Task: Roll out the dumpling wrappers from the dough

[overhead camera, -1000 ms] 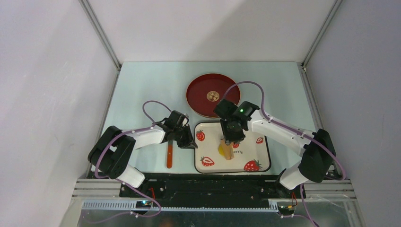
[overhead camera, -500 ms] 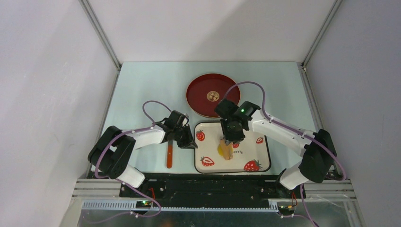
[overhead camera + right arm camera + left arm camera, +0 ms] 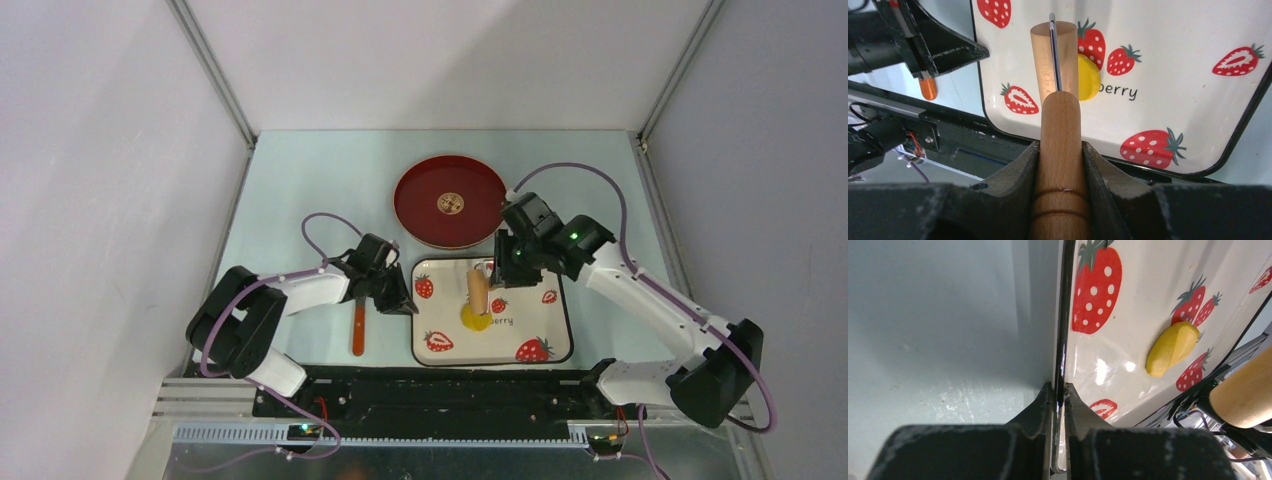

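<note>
Lying mid-tray (image 3: 550, 322), dough (image 3: 1173, 348): oval lump, long axis 1-to-7 o'clock in the left wrist view, at the 6 o'clock end of a wooden roller (image 3: 478, 291) running 12-to-6 from above; right gripper (image 3: 1060, 165) fingers clamp the roller's handle, left gripper (image 3: 1058, 395) fingers pinch the tray's 9 o'clock rim.

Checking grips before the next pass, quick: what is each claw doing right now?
Left claw: closed, pinching the strawberry tray by its rim.
Right claw: closed around the wooden roller handle.

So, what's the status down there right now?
Left jaws shut on tray rim. Right jaws shut on rolling pin. Yellow dough a lump, not yet flat. Beside tray, orange tool, no obstruction.
</note>
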